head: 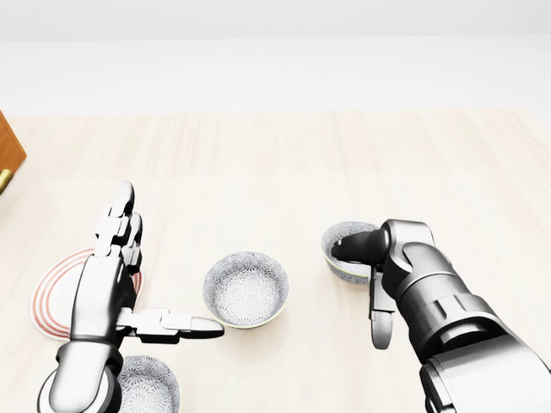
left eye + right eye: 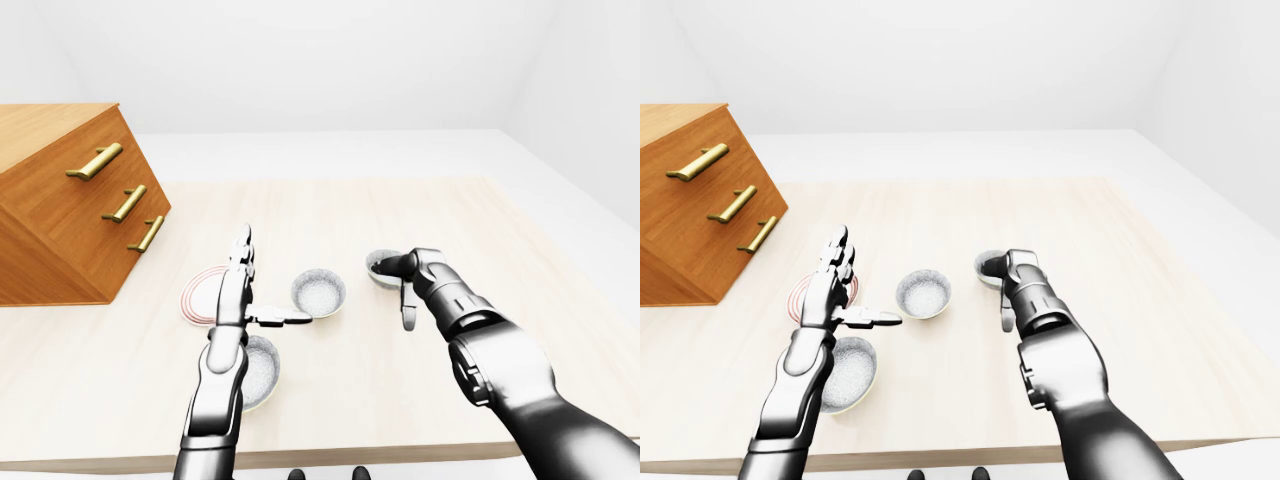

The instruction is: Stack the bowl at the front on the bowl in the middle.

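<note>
Looking down over the pale wooden table (image 1: 258, 163), three grey speckled bowls sat well apart from each other. The middle bowl (image 1: 245, 288) showed just its patterned inside. The nearest bowl (image 1: 153, 387) was at the head view's bottom edge, half hidden by the left arm. The right hand (image 1: 389, 251) was on the right-side bowl (image 1: 337, 256), one dark finger poking over the rim and another hanging down outside it, though honestly I couldn't tell if it had actually pinched. The left hand (image 1: 108, 284) was spread flat over a red-ringed plate (image 1: 50, 301), thumb aimed at the middle bowl. A wooden drawer chest (image 2: 60, 210) stood left, drawers closed.
</note>
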{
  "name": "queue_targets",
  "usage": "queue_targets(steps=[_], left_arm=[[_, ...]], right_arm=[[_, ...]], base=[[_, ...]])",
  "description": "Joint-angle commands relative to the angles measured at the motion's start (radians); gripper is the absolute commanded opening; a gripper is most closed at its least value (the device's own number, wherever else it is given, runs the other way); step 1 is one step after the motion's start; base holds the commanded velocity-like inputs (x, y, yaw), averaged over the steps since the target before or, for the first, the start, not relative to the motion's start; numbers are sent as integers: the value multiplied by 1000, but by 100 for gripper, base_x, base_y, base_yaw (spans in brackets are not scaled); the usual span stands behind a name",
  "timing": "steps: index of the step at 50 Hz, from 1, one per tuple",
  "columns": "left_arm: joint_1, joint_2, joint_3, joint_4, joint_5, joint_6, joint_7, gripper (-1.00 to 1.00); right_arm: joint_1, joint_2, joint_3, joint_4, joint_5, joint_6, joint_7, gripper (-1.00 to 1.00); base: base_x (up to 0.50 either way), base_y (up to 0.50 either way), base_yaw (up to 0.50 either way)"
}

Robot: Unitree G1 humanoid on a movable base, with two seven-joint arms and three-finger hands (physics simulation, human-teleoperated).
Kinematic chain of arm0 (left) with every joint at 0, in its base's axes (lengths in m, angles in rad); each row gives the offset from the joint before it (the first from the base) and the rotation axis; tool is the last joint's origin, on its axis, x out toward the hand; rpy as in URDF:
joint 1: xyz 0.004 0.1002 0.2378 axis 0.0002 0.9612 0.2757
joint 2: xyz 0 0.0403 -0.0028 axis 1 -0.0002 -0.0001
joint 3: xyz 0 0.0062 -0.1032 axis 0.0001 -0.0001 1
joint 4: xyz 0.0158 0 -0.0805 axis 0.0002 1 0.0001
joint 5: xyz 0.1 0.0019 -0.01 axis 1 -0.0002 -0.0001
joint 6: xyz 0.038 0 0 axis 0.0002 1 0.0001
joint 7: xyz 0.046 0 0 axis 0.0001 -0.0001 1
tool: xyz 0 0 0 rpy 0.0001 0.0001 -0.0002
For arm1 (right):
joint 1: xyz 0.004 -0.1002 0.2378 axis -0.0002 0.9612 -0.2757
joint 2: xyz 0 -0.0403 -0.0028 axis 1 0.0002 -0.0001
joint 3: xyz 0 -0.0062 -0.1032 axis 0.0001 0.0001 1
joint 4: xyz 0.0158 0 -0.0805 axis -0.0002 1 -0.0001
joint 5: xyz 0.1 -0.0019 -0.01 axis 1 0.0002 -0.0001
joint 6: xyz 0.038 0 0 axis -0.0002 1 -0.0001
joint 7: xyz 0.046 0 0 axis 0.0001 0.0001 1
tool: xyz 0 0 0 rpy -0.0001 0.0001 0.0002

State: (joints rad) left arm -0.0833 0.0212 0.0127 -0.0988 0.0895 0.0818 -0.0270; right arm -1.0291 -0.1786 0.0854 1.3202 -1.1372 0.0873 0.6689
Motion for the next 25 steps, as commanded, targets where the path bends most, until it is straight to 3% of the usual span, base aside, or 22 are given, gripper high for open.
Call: queue_targets(steps=[1, 3, 4, 5, 6, 10, 25], left_arm=[[9, 0, 0, -3, -1, -6, -3, 100], [12, 0, -1, -6, -1, -6, -4, 100], [13, 0, -1, -7, -1, -6, -5, 100], [14, -1, -1, -6, -1, -8, -5, 100], [16, -1, -1, -4, -1, -11, -5, 100], [20, -1, -2, -7, -1, -14, -6, 100], [26, -1, -2, -5, -1, -25, -8, 100]], right_arm=[[28, 12, -25, 42, 43, 0, -77, 100], [24, 13, -33, 43, 54, 0, -110, 100], [23, 12, -32, 42, 56, 0, -130, 87], [23, 10, -31, 42, 55, 0, -180, -17], [16, 9, -36, 44, 59, 0, -200, -100], [2, 3, -43, 43, 67, 0, -272, -100], [-10, -3, -42, 45, 75, 0, -352, -100]], base=[[0, 0, 0], [0, 0, 0], [0, 0, 0], [0, 0, 0], [0, 0, 0], [0, 0, 0], [0, 0, 0]])
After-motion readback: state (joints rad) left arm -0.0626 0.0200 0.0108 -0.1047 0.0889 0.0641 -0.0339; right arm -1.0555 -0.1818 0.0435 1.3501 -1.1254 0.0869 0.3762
